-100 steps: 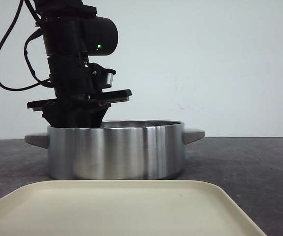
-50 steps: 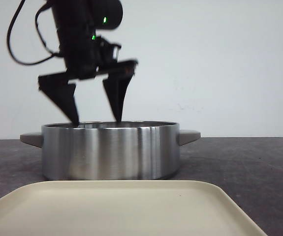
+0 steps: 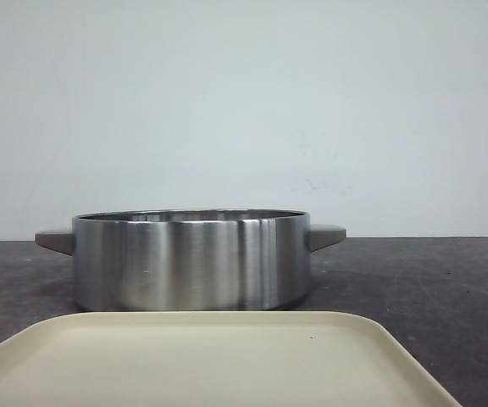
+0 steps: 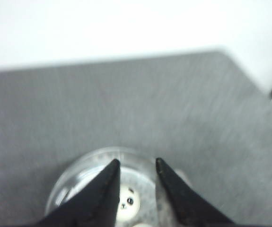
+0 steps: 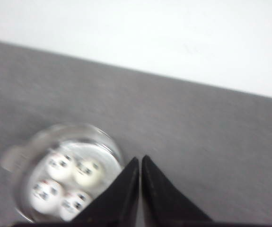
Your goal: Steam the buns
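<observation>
A shiny steel pot (image 3: 191,261) with grey side handles stands on the dark table. In the right wrist view several white buns with black panda faces (image 5: 60,165) lie packed inside the pot (image 5: 112,144). My right gripper (image 5: 140,161) is shut and empty, high above the table beside the pot. In the left wrist view my left gripper (image 4: 135,163) is open and empty, high over the pot (image 4: 79,170), with one panda bun (image 4: 127,203) showing between its fingers far below. Neither gripper shows in the front view, and the pot wall hides the buns there.
A cream tray (image 3: 210,360) lies at the near edge in front of the pot. Dark grey tabletop (image 3: 413,280) spreads around both. A white wall (image 3: 311,102) stands behind.
The left gripper rose out of the pot, stood open above its rim half a second ago, and has now left the front view upward. The pot has shifted slightly left.
</observation>
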You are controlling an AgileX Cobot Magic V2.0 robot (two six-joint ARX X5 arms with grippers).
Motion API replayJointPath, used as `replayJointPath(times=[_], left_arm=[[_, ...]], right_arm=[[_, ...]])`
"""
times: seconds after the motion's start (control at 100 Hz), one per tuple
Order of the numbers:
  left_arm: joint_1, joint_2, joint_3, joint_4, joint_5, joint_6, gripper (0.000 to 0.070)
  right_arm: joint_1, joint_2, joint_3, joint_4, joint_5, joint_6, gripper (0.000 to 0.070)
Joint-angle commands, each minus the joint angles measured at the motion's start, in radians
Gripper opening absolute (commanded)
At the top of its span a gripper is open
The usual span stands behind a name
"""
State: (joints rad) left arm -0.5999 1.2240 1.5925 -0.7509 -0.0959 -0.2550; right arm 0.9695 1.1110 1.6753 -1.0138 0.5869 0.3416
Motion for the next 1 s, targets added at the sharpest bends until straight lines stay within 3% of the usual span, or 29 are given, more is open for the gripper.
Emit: replayJointPath(times=[0.0, 0.06, 0.13, 0.26, 0.36, 0.56, 0.99], left_arm=[[-0.006, -0.048, 0.012, -0.018, -0.016, 0.008, 0.002], [-0.006, -0.124, 0.0, -0.025, -0.045, 0.01, 0.0013], [-0.006, -0.212, -0.031, -0.023, -0.071, 0.027, 0.0012], [-0.006, -0.373, -0.131, -0.021, -0.106, 0.049, 0.001], [-0.006, -0.483, -0.231, -0.018, -0.121, 0.057, 0.001], [-0.006, -0.612, -0.36, -0.045, -0.141, 0.086, 0.001], [-0.006, -0.628, -0.364, -0.094, -0.143, 0.082, 0.0016]], right_arm=[[0.027, -0.011, -0.05, 0.112, 0.006, 0.008, 0.0008], [0.045, -0.037, -0.143, 0.248, 0.004, -0.005, 0.0008], [0.066, -0.064, -0.272, 0.446, -0.026, -0.087, 0.0008], [0.096, -0.084, -0.496, 0.809, -0.163, -0.269, 0.0008], [0.099, -0.071, -0.586, 0.962, -0.196, -0.287, 0.0007], [0.097, -0.042, -0.603, 0.982, -0.195, -0.278, 0.0007], [0.097, -0.041, -0.603, 0.984, -0.195, -0.278, 0.0007]])
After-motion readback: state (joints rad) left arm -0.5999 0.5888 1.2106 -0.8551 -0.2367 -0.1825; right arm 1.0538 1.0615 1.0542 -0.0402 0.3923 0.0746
